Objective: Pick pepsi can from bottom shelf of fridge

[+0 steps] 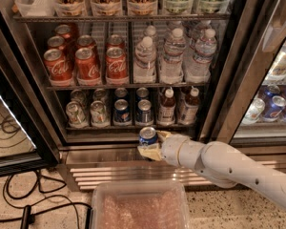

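Blue pepsi can [148, 134] w/ silver top in cream gripper [155, 143] just in front of bottom shelf [128, 126]; red cans [88, 63] above
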